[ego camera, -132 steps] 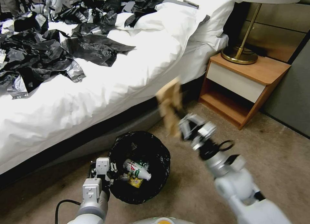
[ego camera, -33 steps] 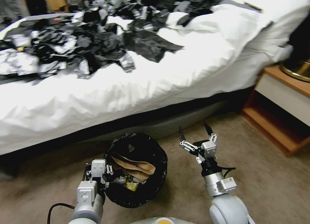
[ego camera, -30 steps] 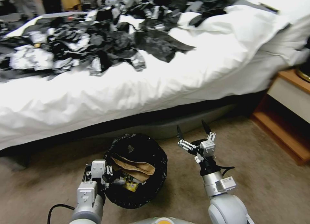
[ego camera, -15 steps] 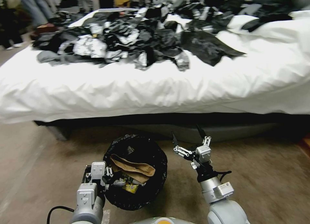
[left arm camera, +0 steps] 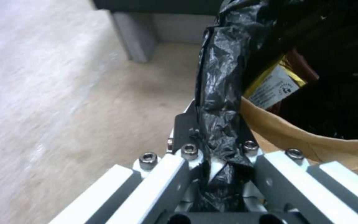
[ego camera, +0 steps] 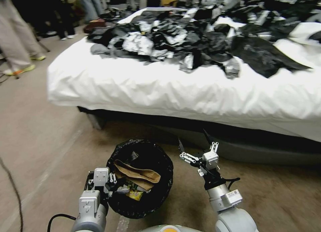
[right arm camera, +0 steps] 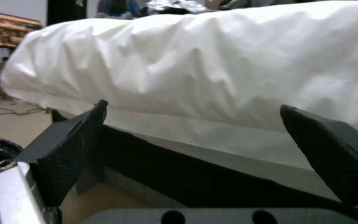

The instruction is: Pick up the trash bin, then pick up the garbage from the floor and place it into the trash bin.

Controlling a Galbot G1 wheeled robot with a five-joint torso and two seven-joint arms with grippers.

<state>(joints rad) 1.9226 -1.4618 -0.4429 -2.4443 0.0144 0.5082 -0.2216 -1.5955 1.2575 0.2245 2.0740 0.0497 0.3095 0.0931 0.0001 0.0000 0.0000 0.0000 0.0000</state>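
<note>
The trash bin (ego camera: 157,198), lined with a crinkly black bag, hangs low in front of me over the carpet floor (ego camera: 50,135). My left gripper (ego camera: 100,180) is shut on the near left side of its rim. In the left wrist view the left gripper (left arm camera: 216,130) pinches the folded black bag (left arm camera: 222,93). Garbage lies inside the bin: brown paper (ego camera: 137,173) on top and a yellow wrapper (ego camera: 135,193) under it, with the same brown paper (left arm camera: 295,137) and yellow wrapper (left arm camera: 274,84) in the wrist view. My right gripper (ego camera: 193,140) is open and empty, right of the bin. The right gripper (right arm camera: 199,137) faces the bed.
A bed with a white sheet (ego camera: 167,88) runs across ahead, heaped with black bags (ego camera: 200,41). Its dark base and a leg (ego camera: 95,120) stand close behind the bin. People's legs (ego camera: 13,41) stand at the far left. A cable (ego camera: 13,188) lies on the carpet at the left.
The camera has swung left along the bed, so the bedside table has left the picture. The brown paper once held by the right gripper now lies in the bin; the right arm has come down and its gripper has opened.
</note>
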